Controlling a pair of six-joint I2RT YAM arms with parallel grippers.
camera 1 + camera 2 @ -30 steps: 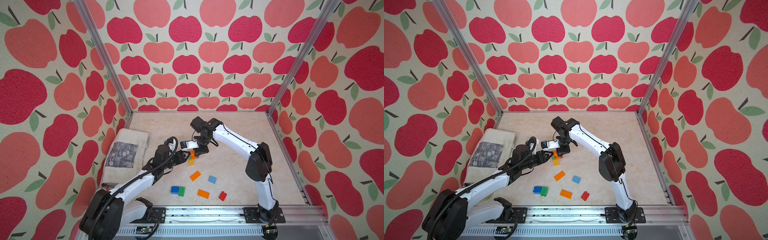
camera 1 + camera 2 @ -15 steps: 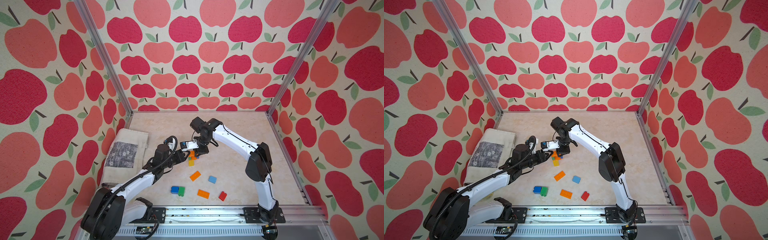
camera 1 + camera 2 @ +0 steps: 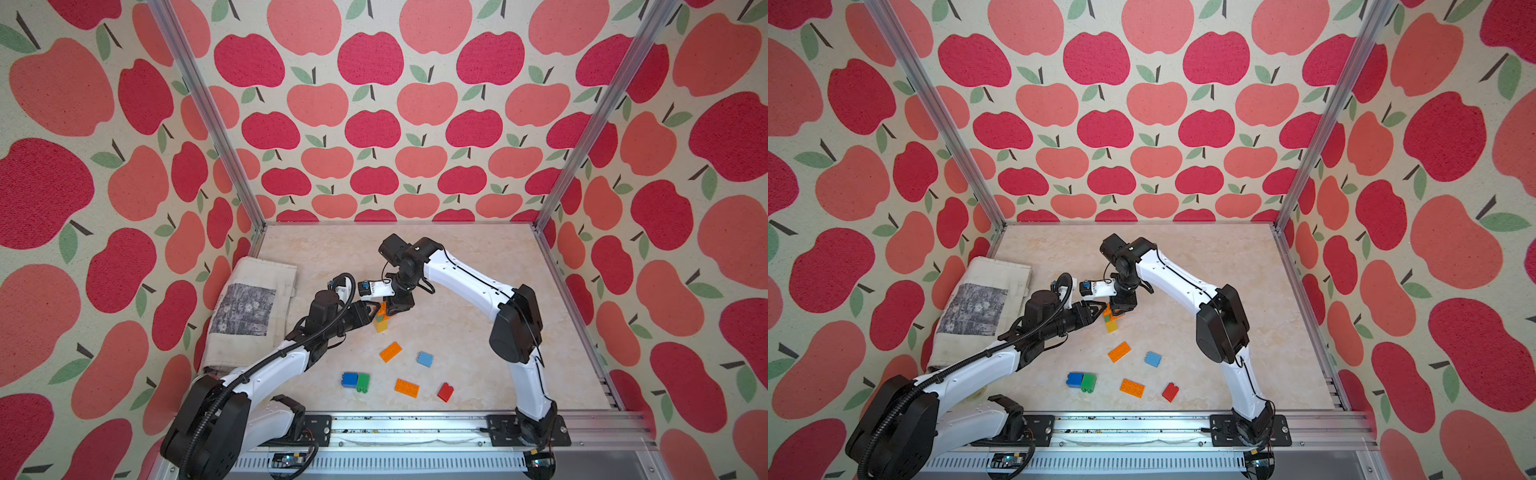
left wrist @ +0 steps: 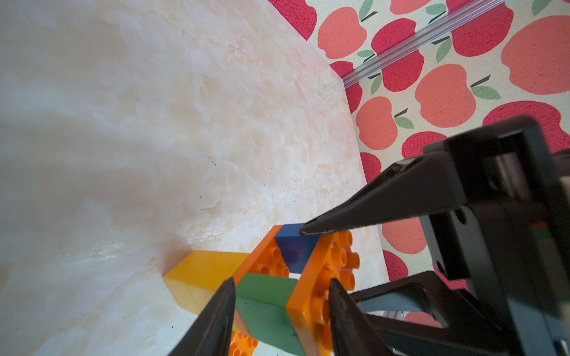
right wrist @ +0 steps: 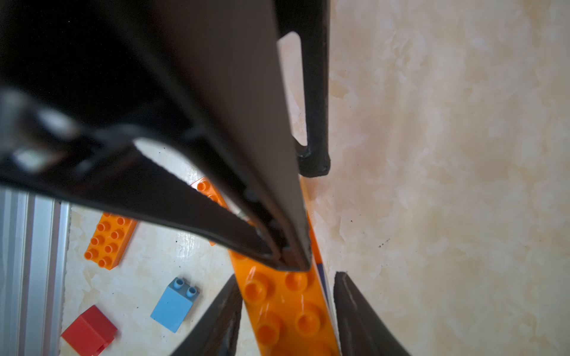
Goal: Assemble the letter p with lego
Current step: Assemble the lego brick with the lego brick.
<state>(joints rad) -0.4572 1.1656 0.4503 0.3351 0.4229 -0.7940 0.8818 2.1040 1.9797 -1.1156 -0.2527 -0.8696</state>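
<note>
— Jaws on the left gripper (image 4: 282,280), how do they stand?
— Pinching the stack (image 3: 381,319) from above and below. One finger (image 4: 345,314) lies on the studs of the top orange slab (image 4: 317,271). The other (image 4: 216,320) sits low beside the yellow brick (image 4: 200,271), with the green brick (image 4: 265,292) between them.
— And the right gripper (image 5: 286,274)?
— Spread. Its fingers stand on either side of the top orange slab, and the right wrist view shows a sliver of gap along one edge. One fingertip (image 4: 324,225) meets the dark blue brick (image 4: 293,251) in the stack.
— How is the stack built?
— Yellow brick at the bottom (image 3: 457,266), then a lower orange slab (image 4: 262,255). The green and dark blue bricks sit side by side on that, and the top slab caps them, studs up.
— The rest of the lego?
— Loose, all apart from the stack, on its side toward the arm bases. Nearest it are a loose orange slab (image 3: 390,352) and a light blue brick (image 3: 424,359). Farther out are a blue brick (image 3: 349,379) touching a second green brick (image 3: 363,382), a second loose orange slab (image 3: 407,387) and a red brick (image 3: 445,392).
— Anything else?
— A folded cloth (image 3: 253,307) lies beyond the left arm from the stack.
</note>
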